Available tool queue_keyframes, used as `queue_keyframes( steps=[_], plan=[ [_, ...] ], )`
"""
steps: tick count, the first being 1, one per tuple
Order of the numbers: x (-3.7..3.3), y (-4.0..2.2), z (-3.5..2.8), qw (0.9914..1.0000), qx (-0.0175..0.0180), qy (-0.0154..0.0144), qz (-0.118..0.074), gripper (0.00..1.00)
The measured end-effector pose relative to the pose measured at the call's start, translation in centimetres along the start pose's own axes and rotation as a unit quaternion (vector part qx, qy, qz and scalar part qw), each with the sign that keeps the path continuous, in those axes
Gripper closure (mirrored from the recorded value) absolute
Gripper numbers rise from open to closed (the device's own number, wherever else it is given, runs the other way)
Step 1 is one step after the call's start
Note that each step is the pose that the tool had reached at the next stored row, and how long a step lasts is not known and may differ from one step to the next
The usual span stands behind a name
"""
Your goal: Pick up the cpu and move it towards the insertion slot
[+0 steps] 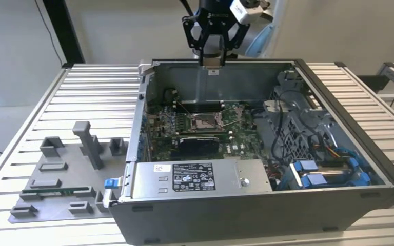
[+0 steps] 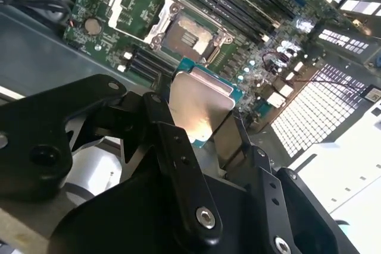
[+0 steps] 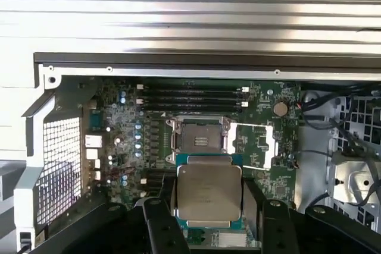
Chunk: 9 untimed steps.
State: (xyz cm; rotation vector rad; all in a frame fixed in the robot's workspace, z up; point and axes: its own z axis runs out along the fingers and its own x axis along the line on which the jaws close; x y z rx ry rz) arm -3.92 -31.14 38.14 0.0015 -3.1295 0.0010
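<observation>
My gripper [image 1: 212, 62] hangs high over the inside of the open computer case, shut on the cpu [image 3: 209, 193], a flat square chip with a shiny silver top and teal rim. In the second wrist view the cpu [image 2: 198, 109] sits clamped between the black fingers [image 2: 178, 147]. The insertion slot [image 1: 204, 121], a square socket with a silver frame and brownish centre, lies on the motherboard well below the gripper. In both wrist views the slot [image 3: 199, 141] [image 2: 186, 37] shows just beyond the held chip, with its frame lifted open.
The case's metal walls [image 1: 217, 82] surround the motherboard. Blue-tipped cables and drive bays [image 1: 320, 169] fill the exterior view's right side, and a power supply [image 1: 197, 177] sits at the front. A grey fixture tray [image 1: 67, 174] with a green memory stick lies on the slatted table at the exterior view's left.
</observation>
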Motion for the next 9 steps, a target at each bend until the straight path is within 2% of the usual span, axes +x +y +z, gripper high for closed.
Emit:
queue_keyframes(
  steps=[9],
  plan=[
    [0.07, 0.04, 0.01, 1.0, 0.0, -0.0001, 0.0, 1.0]
  ],
)
